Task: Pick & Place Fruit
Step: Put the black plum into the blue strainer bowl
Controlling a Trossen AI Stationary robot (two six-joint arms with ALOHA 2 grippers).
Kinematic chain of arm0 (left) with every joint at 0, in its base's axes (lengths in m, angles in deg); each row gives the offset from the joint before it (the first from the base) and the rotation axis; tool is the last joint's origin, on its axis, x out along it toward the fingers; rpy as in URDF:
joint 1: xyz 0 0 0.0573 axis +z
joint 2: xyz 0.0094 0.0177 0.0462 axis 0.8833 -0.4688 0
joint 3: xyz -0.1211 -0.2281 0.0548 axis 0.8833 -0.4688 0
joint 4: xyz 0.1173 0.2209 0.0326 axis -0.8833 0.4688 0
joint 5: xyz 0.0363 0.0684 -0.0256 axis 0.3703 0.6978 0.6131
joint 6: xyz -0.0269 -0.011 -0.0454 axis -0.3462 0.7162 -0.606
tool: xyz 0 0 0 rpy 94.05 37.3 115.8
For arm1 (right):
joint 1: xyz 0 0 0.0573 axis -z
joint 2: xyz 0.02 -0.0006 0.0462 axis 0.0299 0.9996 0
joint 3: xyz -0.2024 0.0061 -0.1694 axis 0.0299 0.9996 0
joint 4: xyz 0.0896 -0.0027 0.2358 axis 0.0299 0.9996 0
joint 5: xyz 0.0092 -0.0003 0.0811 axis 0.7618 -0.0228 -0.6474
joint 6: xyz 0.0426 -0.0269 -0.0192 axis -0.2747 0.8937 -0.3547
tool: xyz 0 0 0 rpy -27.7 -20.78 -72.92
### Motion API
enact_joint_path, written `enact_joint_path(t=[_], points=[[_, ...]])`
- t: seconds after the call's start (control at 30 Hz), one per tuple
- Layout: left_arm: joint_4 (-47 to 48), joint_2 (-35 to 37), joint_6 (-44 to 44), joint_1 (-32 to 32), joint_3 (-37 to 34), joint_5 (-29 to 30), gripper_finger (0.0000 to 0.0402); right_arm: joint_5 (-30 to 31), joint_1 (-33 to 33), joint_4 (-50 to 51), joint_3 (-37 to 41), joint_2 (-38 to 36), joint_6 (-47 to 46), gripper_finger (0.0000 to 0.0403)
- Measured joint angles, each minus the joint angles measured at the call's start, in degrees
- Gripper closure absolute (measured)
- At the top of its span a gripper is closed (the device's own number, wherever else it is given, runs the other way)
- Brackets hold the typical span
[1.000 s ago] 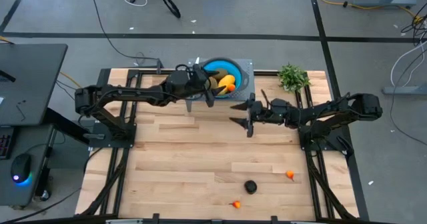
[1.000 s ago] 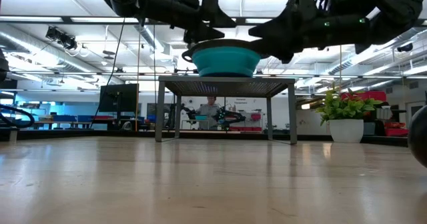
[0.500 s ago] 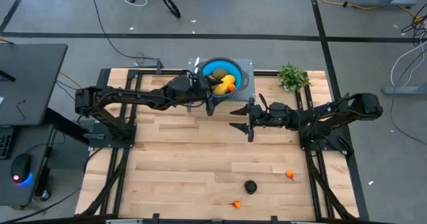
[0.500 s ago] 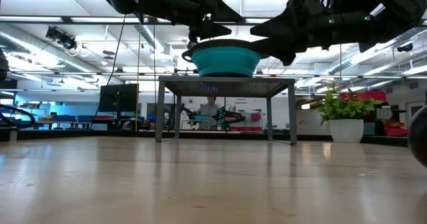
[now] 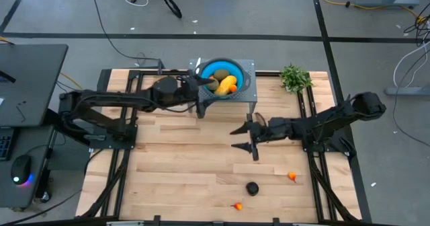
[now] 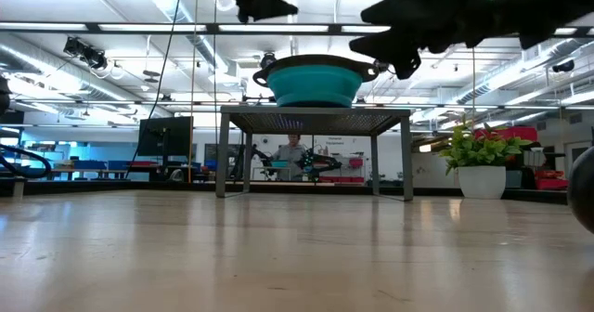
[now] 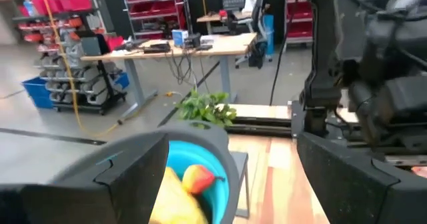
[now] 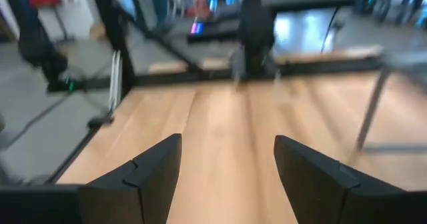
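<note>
In the high view a blue bowl [image 5: 235,68] stands on a grey wire stand [image 5: 250,91] at the table's far edge. It holds a yellow oblong fruit [image 5: 224,87], an orange one [image 5: 232,82] and two olive-green ones [image 5: 211,84]. My left gripper [image 5: 200,86] is open just left of the bowl's rim; its wrist view shows the bowl [image 7: 213,174] and the yellow fruit [image 7: 175,201] past it. My right gripper [image 5: 240,138] is open over bare table at mid-table. A black round fruit [image 5: 252,187] and two tiny orange-red ones [image 5: 292,176] [image 5: 237,205] lie near the near edge.
A leafy green plant [image 5: 294,77] stands at the far right corner, right of the stand. In the low view the bowl [image 6: 314,78] sits on the stand [image 6: 316,119], with the plant [image 6: 481,152] to its right. Bare wood [image 5: 181,159] spreads between the stand and the near edge.
My left gripper has drawn back from over the bowl toward the table's left, and a second olive-green fruit now shows in the bowl. My right gripper has moved from beside the stand toward the near edge, staying open.
</note>
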State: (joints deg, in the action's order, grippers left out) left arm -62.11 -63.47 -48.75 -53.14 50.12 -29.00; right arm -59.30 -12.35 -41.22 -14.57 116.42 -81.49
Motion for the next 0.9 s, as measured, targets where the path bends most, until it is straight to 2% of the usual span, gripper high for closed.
enact_joint_path(t=[0.2, 0.4, 0.53, 0.6, 0.73, 0.9], points=[[2.52, 2.03, -0.86, -1.24, 0.00, 1.53, 0.0062, 1.72, -3.70, 15.58, -6.51, 0.02, -1.44, 0.0153], [2.47, 1.29, -4.32, -2.56, -0.07, 2.19, 0.0062, 2.56, -5.76, 22.78, -11.79, 0.02, -1.59, 0.0153], [2.10, 1.29, -5.09, -4.78, -0.84, 2.35, 0.0062, 2.84, -7.78, 29.58, -14.67, 0.02, -4.97, 0.0153], [1.30, 1.22, -5.05, -6.27, -2.00, 3.01, 0.0062, 4.84, -8.97, 32.58, -15.57, 0.02, -7.69, 0.0153], [-5.22, 1.20, -4.59, -8.21, -4.24, 2.93, 0.0062, 7.74, -11.03, 34.77, -15.71, 0.02, -10.48, 0.0153], [-6.46, 1.20, -3.39, -9.36, -4.46, 1.82, 0.0062, 8.88, -12.06, 35.68, -15.71, 0.02, -13.11, 0.0153]])
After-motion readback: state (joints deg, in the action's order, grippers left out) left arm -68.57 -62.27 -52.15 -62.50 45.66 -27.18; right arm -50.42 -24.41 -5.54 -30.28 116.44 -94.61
